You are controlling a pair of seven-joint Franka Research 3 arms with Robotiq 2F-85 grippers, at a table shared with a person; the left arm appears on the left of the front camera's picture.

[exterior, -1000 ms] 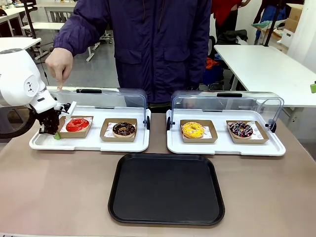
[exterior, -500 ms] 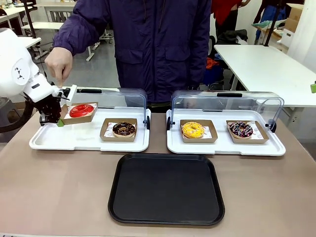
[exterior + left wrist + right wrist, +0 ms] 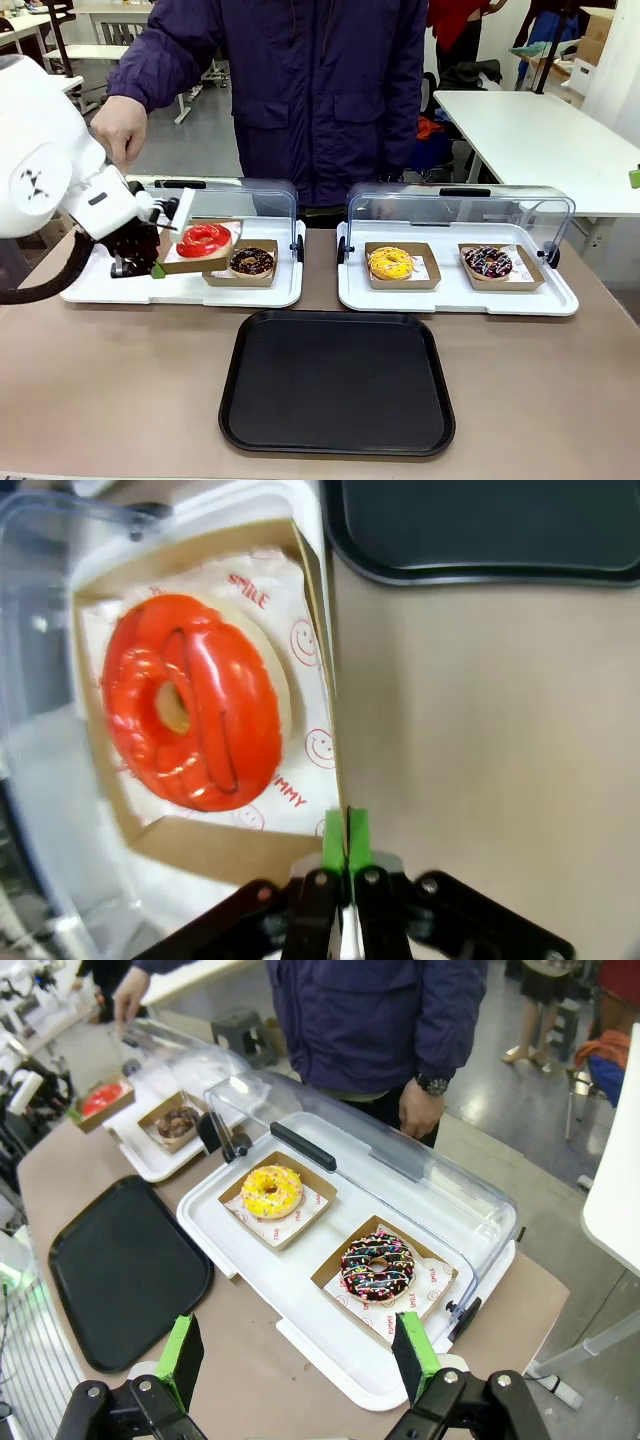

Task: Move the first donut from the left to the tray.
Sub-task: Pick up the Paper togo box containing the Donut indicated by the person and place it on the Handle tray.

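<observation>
Since the earlier frames the red-glazed donut [image 3: 204, 239] in its small cardboard tray [image 3: 197, 262] has been lifted off the left white display tray [image 3: 100, 287] and carried toward the middle; it now hangs in the air, tilted, just beside and partly over the chocolate donut [image 3: 250, 262]. The left end effector [image 3: 157, 271] is clamped tight on the cardboard wall at the carton's near-left corner; in the left wrist view its green pads [image 3: 334, 842] pinch that thin brown edge, with the donut [image 3: 193, 702] lying on white printed paper [image 3: 303, 712] inside. The black tray [image 3: 337, 381] lies on the tabletop [image 3: 110, 380] in front of the two display trays, well apart from the carried carton. The person's hand [image 3: 120, 127] holds up the clear lid [image 3: 235, 197] of the left display tray. On the right display tray [image 3: 455, 297] sit the yellow donut [image 3: 390, 263] and a sprinkled chocolate donut [image 3: 488, 262] under their raised lid. The right end effector [image 3: 300, 1352] hovers off to the right of that tray, its jaws spread wide and holding nothing.
</observation>
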